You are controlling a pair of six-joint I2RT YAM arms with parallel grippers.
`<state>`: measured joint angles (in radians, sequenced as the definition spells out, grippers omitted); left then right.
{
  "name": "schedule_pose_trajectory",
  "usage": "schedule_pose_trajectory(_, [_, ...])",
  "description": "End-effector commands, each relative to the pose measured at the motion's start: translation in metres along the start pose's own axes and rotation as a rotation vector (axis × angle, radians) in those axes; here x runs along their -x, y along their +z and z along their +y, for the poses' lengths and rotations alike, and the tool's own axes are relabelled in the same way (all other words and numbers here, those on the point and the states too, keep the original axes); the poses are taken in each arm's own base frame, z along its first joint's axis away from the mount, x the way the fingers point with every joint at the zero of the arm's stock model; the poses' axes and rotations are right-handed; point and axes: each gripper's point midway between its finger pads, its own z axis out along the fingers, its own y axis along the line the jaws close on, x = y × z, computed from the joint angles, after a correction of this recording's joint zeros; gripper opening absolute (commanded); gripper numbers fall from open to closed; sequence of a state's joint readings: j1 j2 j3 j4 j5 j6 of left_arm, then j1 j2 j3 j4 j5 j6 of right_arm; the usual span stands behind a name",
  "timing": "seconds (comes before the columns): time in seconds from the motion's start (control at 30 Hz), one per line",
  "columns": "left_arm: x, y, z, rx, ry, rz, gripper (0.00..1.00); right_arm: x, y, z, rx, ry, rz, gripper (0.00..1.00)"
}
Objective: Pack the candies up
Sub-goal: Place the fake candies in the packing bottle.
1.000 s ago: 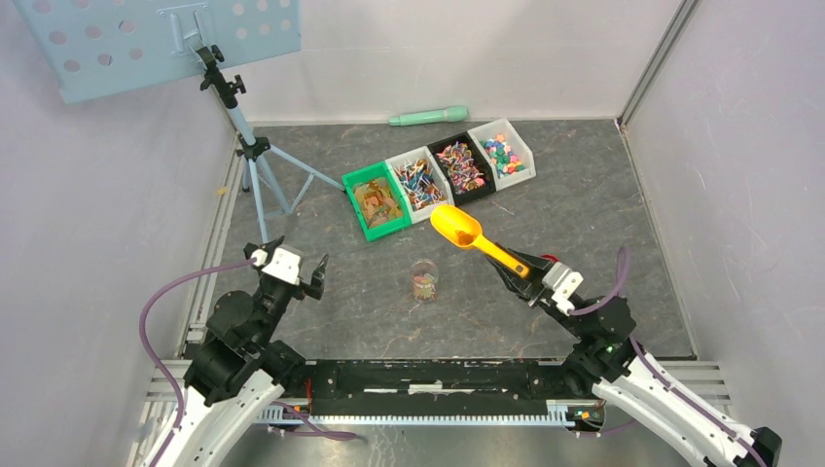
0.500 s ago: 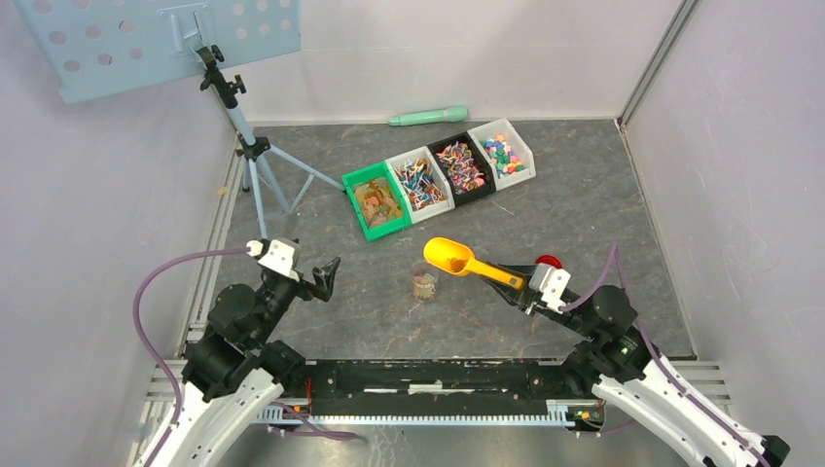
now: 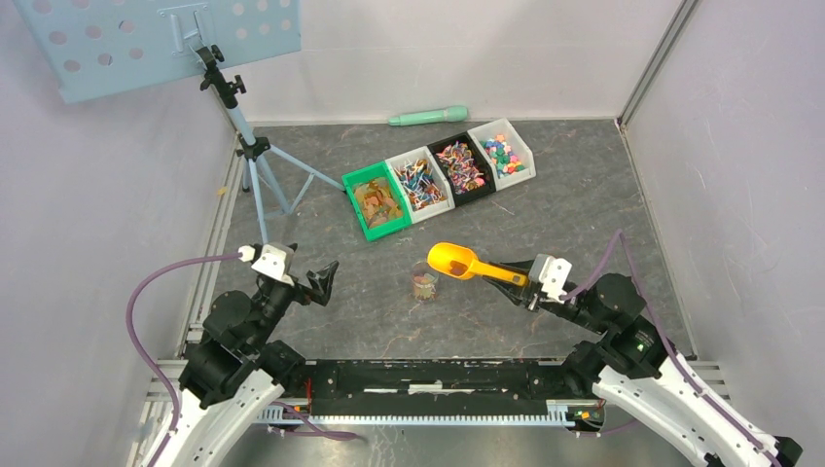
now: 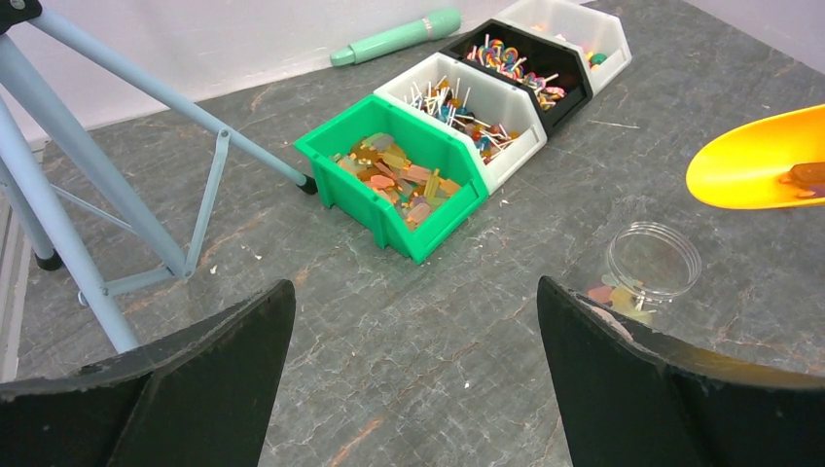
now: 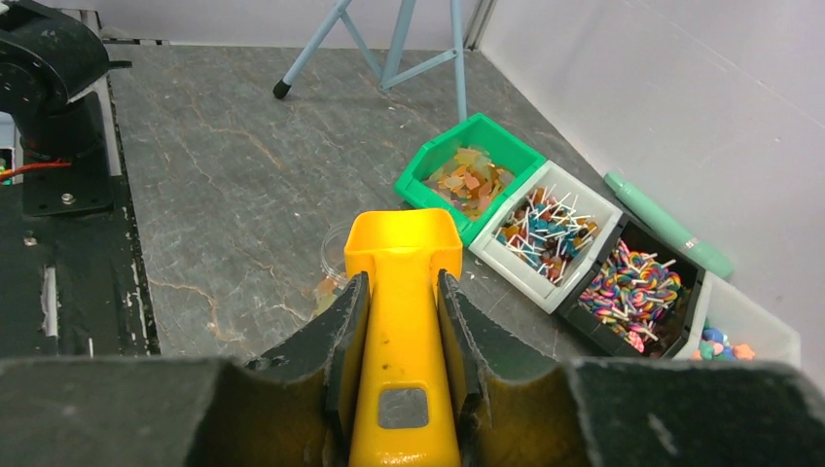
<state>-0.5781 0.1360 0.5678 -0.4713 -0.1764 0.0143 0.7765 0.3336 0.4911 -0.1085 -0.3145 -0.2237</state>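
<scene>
I'm clamping the right gripper point(image 5: 399, 292) on the yellow scoop point(image 3: 455, 259), its bowl hovering just beside the clear jar point(image 4: 609, 261). Candies point(image 4: 613, 295) are lying in that jar and the bins point(image 4: 428, 229). The left gripper point(image 4: 415, 287) is hanging spread, empty.

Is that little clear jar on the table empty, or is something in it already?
Not empty: the jar stands upright with no lid on, and a few candies lie at its bottom.

Candies point(image 4: 804, 176) in yellow scoop point(image 4: 749, 161) cut by frame edge, clear jar point(image 5: 333, 263) below and left of that scoop
</scene>
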Motion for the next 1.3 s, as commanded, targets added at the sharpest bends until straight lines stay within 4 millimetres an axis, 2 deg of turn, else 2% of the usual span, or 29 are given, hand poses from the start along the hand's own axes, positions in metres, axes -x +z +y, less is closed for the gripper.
schedule_pose_trajectory(0.0, [0.003,-0.001,0.0,0.001,-0.026,-0.018,1.0,0.037,0.0,-0.008,-0.002,0.018,-0.041,0.0])
schedule_pose_trajectory(0.2, [0.005,-0.001,-0.003,-0.018,-0.02,-0.026,1.0,0.032,0.005,-0.001,0.045,0.056,-0.002,0.0])
schedule_pose_trajectory(0.5, [0.006,-0.003,-0.003,-0.02,-0.022,-0.036,1.0,0.024,0.008,-0.002,0.055,0.088,0.09,0.0])
schedule_pose_trajectory(0.73, [0.007,-0.004,-0.003,-0.019,-0.024,-0.037,1.0,0.026,0.01,-0.007,0.037,0.121,0.132,0.0])
schedule_pose_trajectory(1.27, [0.009,-0.006,-0.001,-0.009,-0.025,-0.054,1.0,0.008,0.02,-0.007,0.051,0.169,0.238,0.0])
